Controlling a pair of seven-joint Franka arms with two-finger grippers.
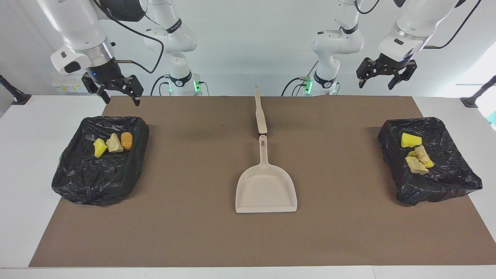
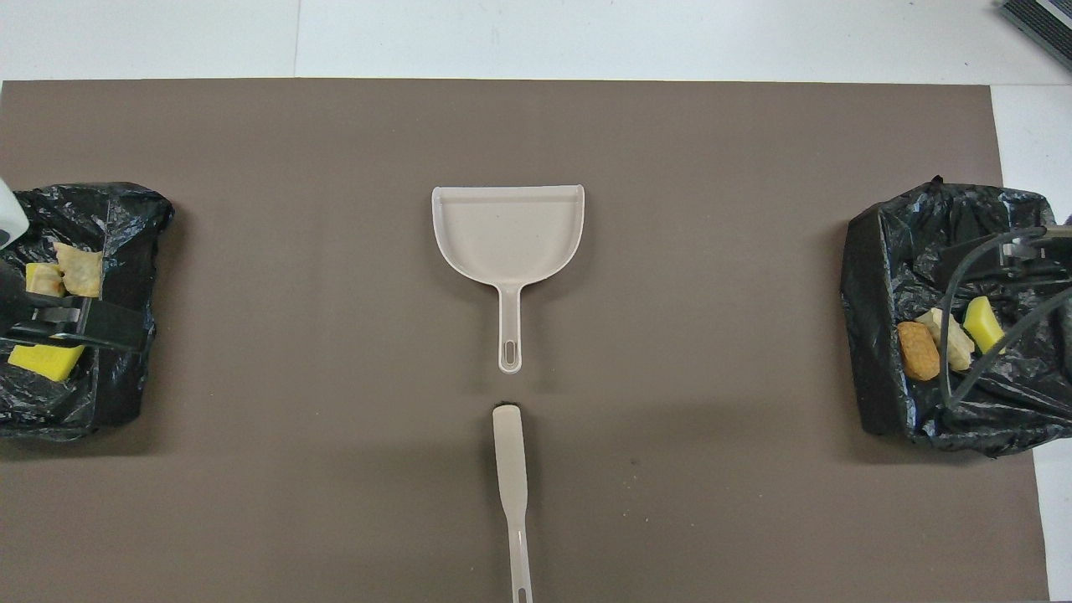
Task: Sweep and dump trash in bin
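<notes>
Both grippers spread, empty: left gripper (image 1: 381,79), right gripper (image 1: 118,93) | trash (image 1: 113,143) apparently all binned | risk: descending gripper snags bin liner (image 1: 97,182), spilling scraps.

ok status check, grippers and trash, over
Left gripper and right gripper open, empty, raised near the bins. Trash all in both bins. Dustpan empty mid-table, nothing in the way.
</notes>
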